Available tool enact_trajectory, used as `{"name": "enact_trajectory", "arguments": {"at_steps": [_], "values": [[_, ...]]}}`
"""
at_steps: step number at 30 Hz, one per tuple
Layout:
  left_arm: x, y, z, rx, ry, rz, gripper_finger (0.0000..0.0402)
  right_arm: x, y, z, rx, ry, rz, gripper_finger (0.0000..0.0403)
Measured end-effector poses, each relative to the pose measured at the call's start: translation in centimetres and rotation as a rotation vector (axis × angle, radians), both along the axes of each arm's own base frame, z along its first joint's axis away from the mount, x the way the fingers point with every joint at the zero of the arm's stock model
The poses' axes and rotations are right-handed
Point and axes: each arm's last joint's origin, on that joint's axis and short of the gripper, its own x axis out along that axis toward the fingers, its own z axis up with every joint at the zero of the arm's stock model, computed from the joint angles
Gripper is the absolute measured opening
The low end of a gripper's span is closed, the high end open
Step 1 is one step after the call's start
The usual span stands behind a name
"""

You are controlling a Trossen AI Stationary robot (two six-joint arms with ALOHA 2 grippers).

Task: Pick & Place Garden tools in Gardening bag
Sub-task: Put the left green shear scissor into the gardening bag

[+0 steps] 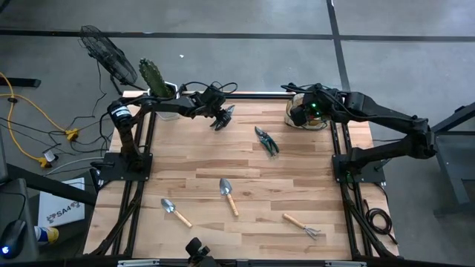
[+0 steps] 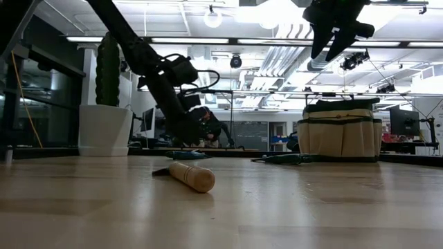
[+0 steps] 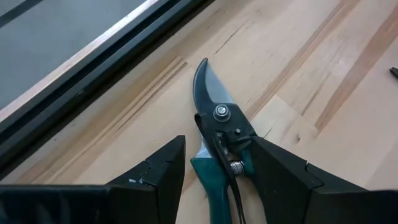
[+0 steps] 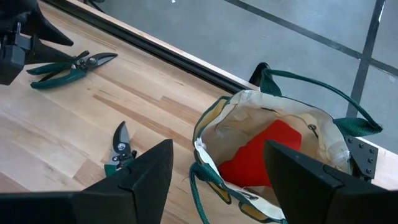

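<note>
Near the potted cactus (image 1: 152, 76), the left gripper (image 3: 217, 180) is lowered with its jaws apart astride a green-handled pruner (image 3: 217, 134) that lies flat on the counter (image 1: 245, 148) and is not yet clamped. Farther right, over the gardening bag (image 4: 280, 143), the right gripper (image 4: 217, 168) is held open and empty. Only a red glove-like piece (image 4: 261, 155) is seen inside the tan, green-trimmed bag, so both pruners, two wooden-handled trowels (image 1: 228, 194) and the rake (image 1: 303, 224) are judged still to be packed.
</note>
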Motion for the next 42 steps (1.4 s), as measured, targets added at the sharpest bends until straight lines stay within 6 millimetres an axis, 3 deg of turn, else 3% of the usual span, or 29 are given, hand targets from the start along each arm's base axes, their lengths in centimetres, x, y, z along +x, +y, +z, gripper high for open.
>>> {"name": "enact_trajectory", "arguments": {"at_steps": [33,42], "values": [[0.5,0.9,-1.7,-0.006,-0.015,0.033,0.0176,0.3,-0.2,0.2,-0.038,-0.017,0.007,0.024],[0.5,0.9,-1.9,-0.008,0.001,0.031,0.0117,0.3,-0.2,0.2,-0.038,-0.017,0.007,0.024]]}}
